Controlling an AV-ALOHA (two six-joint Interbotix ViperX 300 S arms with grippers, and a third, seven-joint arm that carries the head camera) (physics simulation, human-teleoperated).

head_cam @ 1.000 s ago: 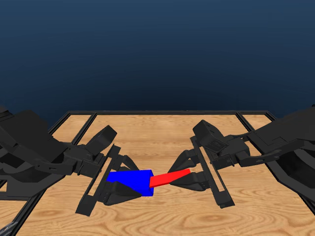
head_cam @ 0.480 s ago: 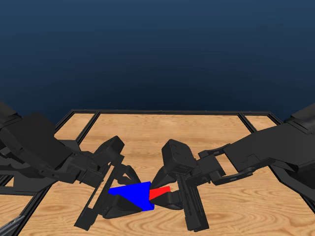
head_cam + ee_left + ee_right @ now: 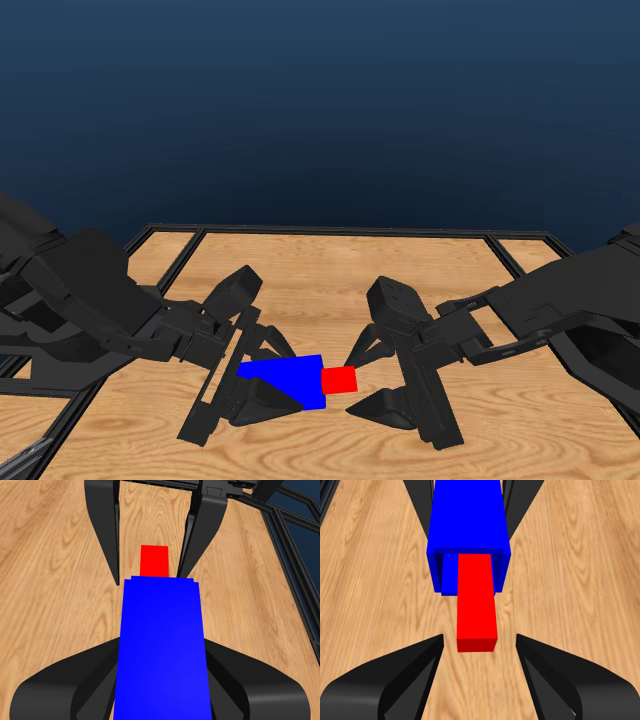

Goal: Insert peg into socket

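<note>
Red and slim, the peg (image 3: 476, 602) sits with its far end inside the open mouth of the socket (image 3: 468, 515), a chunky bright blue block. Only a short red stub (image 3: 339, 379) shows beyond the blue block (image 3: 287, 379) in the head view, above the wooden table (image 3: 330, 270).

The left gripper (image 3: 245, 385) has its jaws clamped on the socket, one on each side, holding it off the table. The right gripper (image 3: 385, 375) has its jaws spread apart on either side of the peg's free end, with clear wood visible between each jaw and the red stick, so it is not gripping it.

Both pieces look rigid, plain and smooth-faced, and probably light; the peg's flat long sides would be the natural place to pinch it, near the free end. Smooth faces may slip under a weak grip.

How deep the peg reaches inside the socket is hidden by the blue walls. The left wrist view shows only the socket's top face (image 3: 161, 645) and a small red tip (image 3: 154, 560) beyond it. Both arms run off the picture edges.
</note>
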